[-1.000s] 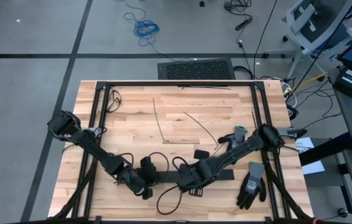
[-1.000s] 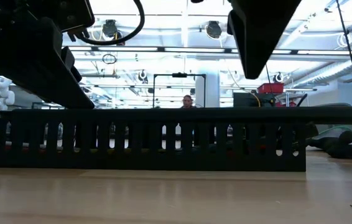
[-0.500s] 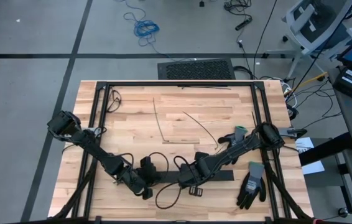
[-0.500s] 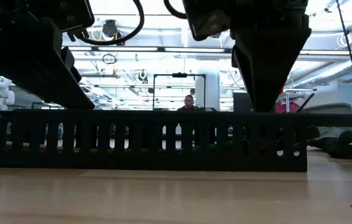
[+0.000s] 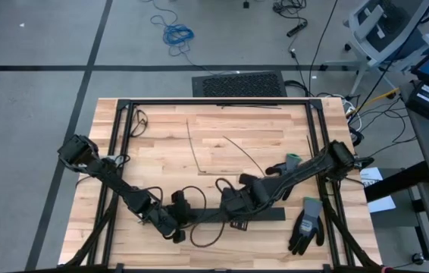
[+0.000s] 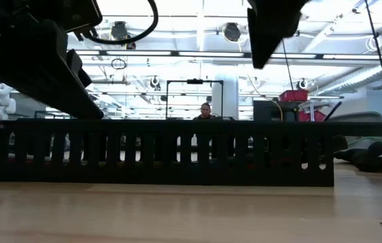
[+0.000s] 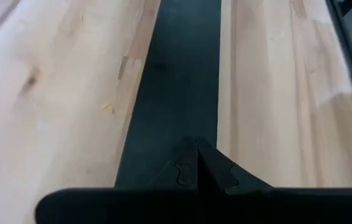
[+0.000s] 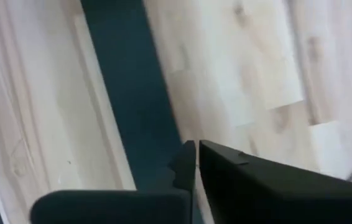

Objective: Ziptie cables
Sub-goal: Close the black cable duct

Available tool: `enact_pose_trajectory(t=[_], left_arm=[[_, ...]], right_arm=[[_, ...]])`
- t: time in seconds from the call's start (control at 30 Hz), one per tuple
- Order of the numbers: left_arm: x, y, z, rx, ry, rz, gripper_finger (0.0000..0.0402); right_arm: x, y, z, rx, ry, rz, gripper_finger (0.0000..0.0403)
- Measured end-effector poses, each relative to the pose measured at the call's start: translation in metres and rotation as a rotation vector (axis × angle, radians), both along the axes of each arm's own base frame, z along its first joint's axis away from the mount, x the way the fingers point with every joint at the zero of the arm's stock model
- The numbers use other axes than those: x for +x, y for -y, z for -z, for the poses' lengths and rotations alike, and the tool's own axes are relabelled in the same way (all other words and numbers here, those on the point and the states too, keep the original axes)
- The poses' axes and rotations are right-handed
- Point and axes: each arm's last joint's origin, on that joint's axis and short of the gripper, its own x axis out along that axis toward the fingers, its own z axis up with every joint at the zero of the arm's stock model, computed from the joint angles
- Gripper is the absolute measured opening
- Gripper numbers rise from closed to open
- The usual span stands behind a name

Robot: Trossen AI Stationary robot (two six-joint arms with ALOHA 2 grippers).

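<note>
A long black slotted strip (image 5: 267, 215) (image 6: 177, 152) lies along the near part of the wooden table. Dark cables show in the high view. My left gripper (image 5: 178, 233) (image 7: 196, 149) is shut and slants down at the strip's left end (image 7: 176, 81). My right gripper (image 5: 227, 205) (image 8: 197, 152) is shut with nothing showing between its fingers. It hangs well above the strip (image 8: 126, 81), as the low view shows (image 6: 262, 57). My right arm's own cable forms a loop (image 5: 207, 236) above the table just in front of the strip. My left gripper's shut fingertips (image 7: 188, 163) point slanting down over the black strip's left end. Whether they touch the strip I cannot tell, as the fingers themselves hide the spot.
Two gloves lie at the right, one (image 5: 305, 225) near the front and one (image 5: 293, 162) farther back. Loose thin dark strands (image 5: 192, 148) lie mid-table. A black frame rail (image 5: 214, 102) borders the table. A person (image 6: 205, 111) shows far behind.
My right gripper dipped down to the slotted strip, then rose clear of it and moved toward the table's left and far side, staying shut. My left gripper has kept still.
</note>
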Motion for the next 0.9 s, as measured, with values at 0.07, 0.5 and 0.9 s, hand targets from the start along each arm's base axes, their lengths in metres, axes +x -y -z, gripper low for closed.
enact_pose_trajectory(t=[0.07, 0.5, 0.9], left_arm=[[0.000, -0.003, -0.005, 0.033, 0.013, 0.023, 0.0002], [-0.020, -0.036, -0.073, 0.077, 0.106, 0.039, 0.0041], [-0.106, -0.063, -0.125, -0.016, -0.424, 0.088, 0.0141]], right_arm=[[-0.003, 0.008, -0.010, -0.002, 0.012, 0.013, 0.0026], [-0.041, 0.022, -0.035, -0.147, -0.156, -0.079, 0.0209], [-0.100, 0.005, 0.003, -0.113, -0.196, 0.061, 0.0247]])
